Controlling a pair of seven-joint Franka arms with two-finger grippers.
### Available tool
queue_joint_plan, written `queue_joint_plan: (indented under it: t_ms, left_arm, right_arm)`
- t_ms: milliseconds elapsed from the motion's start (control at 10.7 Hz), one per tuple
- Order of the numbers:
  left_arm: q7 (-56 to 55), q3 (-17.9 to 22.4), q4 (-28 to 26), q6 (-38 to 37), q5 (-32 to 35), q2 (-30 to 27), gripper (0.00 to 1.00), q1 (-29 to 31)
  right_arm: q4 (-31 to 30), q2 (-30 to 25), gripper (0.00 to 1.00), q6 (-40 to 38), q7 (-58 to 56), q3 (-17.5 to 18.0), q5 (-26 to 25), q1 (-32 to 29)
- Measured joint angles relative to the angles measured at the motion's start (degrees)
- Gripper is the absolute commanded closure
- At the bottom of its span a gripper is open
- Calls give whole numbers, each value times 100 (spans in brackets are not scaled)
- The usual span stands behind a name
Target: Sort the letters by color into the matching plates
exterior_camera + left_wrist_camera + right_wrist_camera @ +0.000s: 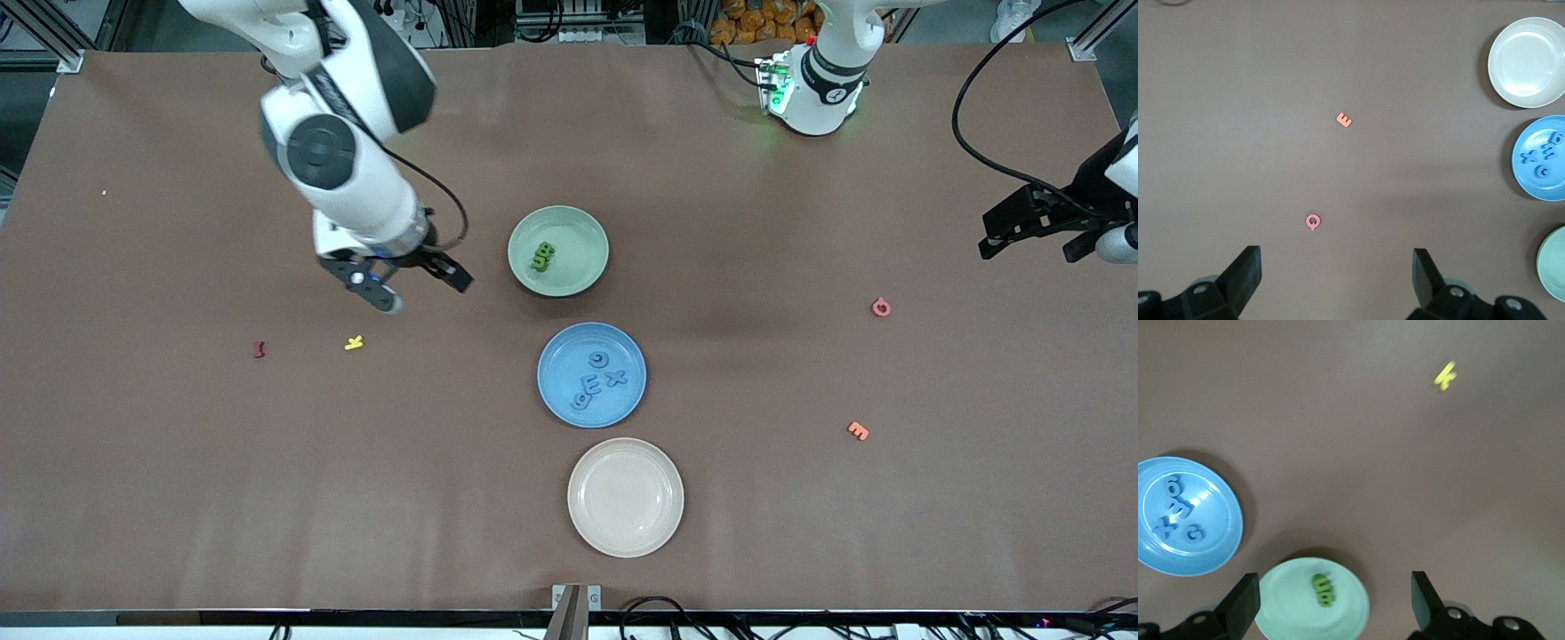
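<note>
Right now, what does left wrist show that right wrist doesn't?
Only the left wrist view shows the cream plate, the orange E and the pink Q, under the open left gripper. Only the right wrist view shows the yellow K, with the open right gripper over bare table. Both show the blue plate holding blue letters and the green plate; its green letters appear only in the right wrist view.

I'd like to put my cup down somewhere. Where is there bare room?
The cream plate holds nothing. Bare table lies between it and the yellow letter, and between it and the orange letter. Crowded: the blue plate and green plate hold letters.
</note>
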Motion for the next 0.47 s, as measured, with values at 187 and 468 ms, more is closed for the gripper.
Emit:
queue_joint_plan:
  t_ms: [187,468]
  left_arm:
    - [1,-1,0,0,7,14,0,-2]
    - [7,-10,0,0,10,17,0,-7]
  right_arm:
    - [129,-565,0,-818,-1330,-48,188,-557]
    - [749,-816,0,-1502,-3093,-958,229,-602]
